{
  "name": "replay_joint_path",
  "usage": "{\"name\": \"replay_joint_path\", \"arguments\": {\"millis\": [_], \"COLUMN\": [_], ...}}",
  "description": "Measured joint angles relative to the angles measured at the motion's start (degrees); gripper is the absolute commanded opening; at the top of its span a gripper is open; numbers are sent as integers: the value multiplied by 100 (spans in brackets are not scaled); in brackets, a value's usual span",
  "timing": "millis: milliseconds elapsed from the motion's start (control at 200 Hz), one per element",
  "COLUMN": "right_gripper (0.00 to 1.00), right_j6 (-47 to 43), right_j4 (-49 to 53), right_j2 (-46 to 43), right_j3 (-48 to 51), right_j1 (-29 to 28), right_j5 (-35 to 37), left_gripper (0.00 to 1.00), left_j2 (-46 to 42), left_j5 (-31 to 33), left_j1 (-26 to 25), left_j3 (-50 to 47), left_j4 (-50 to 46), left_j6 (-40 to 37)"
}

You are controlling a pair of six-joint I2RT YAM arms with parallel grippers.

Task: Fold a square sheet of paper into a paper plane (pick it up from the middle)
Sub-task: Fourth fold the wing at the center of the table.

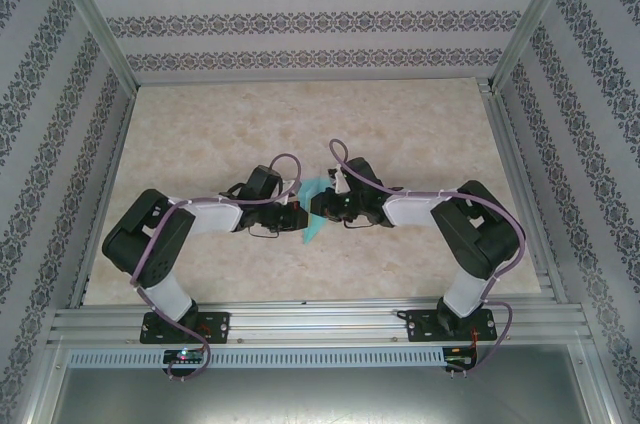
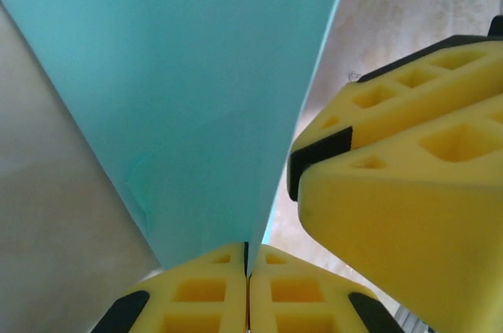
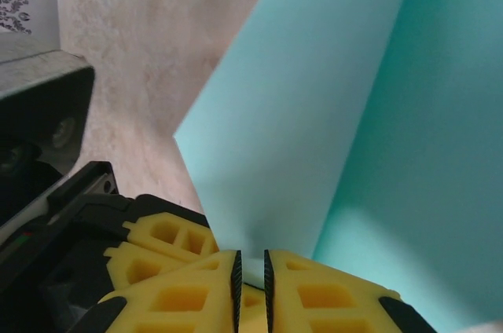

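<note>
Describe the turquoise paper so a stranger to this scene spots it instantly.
Start at the beige marbled table inside the patterned walls; the two arms meet over its middle. Between the left hand and right hand is the folded turquoise paper, its blue-green colour unlike the black and white arms around it.

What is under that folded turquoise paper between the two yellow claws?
Beige marbled tabletop shows round the thin turquoise paper sheet. The patch directly beneath is covered and cannot be seen.
</note>
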State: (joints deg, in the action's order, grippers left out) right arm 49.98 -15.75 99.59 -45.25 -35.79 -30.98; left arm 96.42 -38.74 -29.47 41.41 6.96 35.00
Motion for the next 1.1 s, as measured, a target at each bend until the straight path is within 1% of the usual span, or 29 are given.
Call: {"name": "replay_joint_path", "arguments": {"millis": [320,829,1104], "right_gripper": [19,19,20], "right_j6": [240,289,284], "right_j4": [-363,-424,-422], "right_j2": [229,688,710], "right_j3": [-120,-195,-223], "right_j1": [0,2,15], "right_j5": [74,160,118], "left_gripper": [8,8,5], "left_j2": [304,479,540], "left_j5": [-466,-673,-817], "left_j1": [214,450,511], "left_j3": [-4,-57,-81], "left_j4": [129,153,278], "left_j6": [109,411,570]}}
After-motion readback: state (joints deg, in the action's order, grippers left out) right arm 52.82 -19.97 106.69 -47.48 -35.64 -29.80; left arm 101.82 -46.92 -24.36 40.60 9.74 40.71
